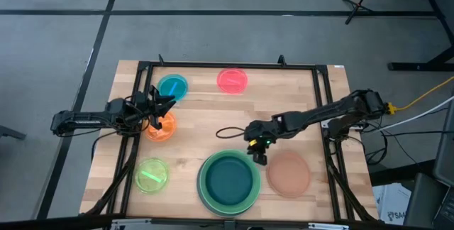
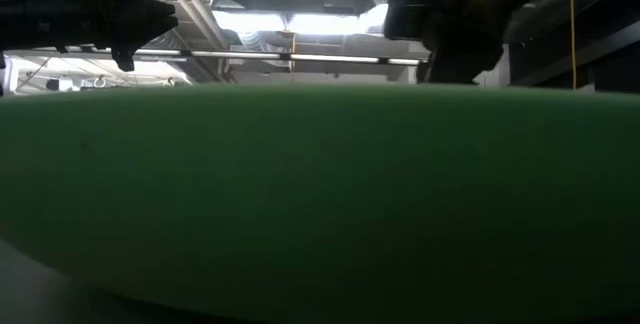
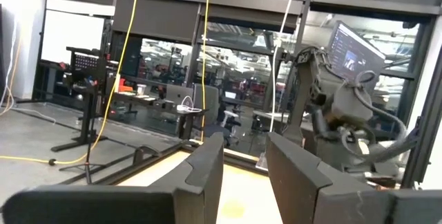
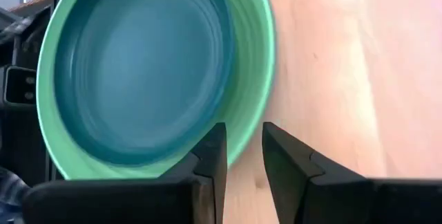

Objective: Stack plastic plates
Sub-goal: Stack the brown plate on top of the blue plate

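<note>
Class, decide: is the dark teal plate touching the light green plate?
Touching. The right wrist view shows the dark teal plate resting inside the light green plate, green rim ringing it; the high view agrees.

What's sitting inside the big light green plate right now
A dark teal plate sits nested in the light green plate, covering most of it. A grey edge shows beneath; whatever else lies under the stack is hidden.

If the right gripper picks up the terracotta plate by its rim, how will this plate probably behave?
The terracotta plate lies flat and alone on the table, beside the teal plate. It looks thin and shallow, so it is probably light and fairly stiff. Its low rim gives little to pinch, so it may slip or tilt. The right gripper hovers nearby, slightly open.
</note>
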